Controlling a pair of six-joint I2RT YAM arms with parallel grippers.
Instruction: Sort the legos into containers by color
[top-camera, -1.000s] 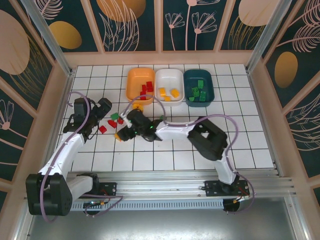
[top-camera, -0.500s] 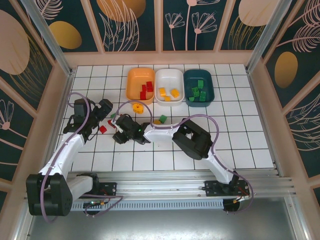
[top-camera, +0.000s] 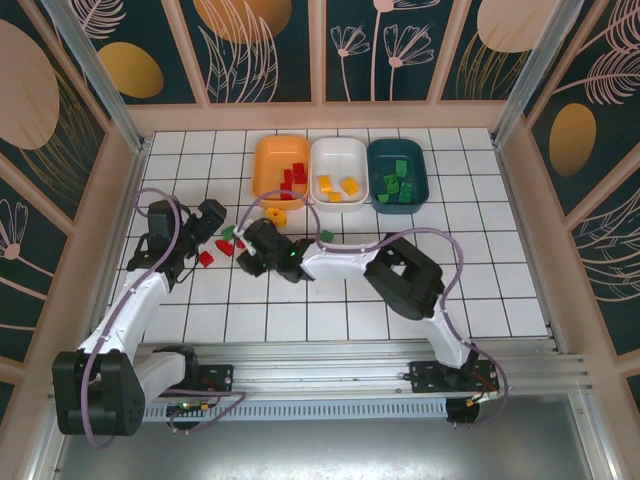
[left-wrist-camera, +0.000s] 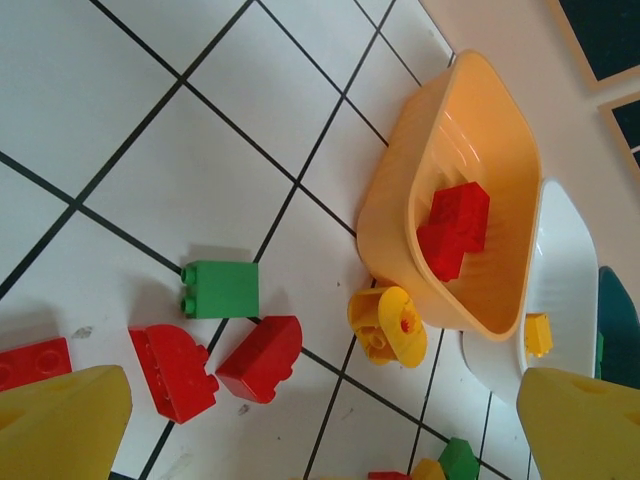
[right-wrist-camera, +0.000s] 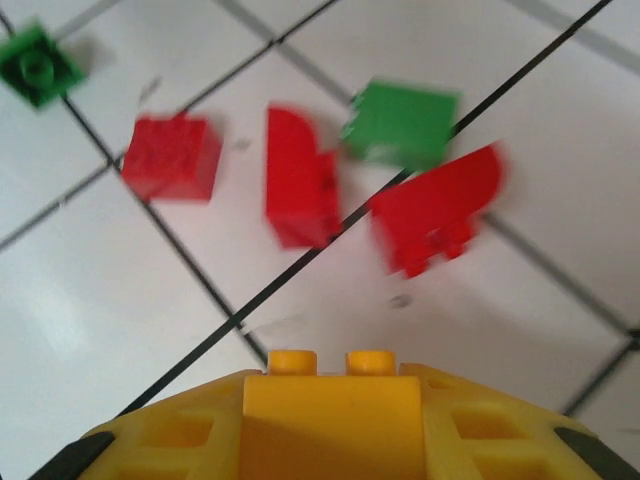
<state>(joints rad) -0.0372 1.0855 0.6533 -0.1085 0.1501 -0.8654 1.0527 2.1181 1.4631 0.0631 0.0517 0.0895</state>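
Right fingers (right-wrist-camera: 190, 435) clenched on yellow lego (right-wrist-camera: 330, 392), low over desk (top-camera: 480, 270) by loose red legos (right-wrist-camera: 300, 190). Left fingers (left-wrist-camera: 60, 420) released, empty. Lego looks light, rigid, slick; pinch flat sides below studs. White container (top-camera: 340, 155) well apart.

Red and green legos (left-wrist-camera: 258, 360) lie loose beside three part-filled containers (top-camera: 268, 165), seemingly colour-sorted.
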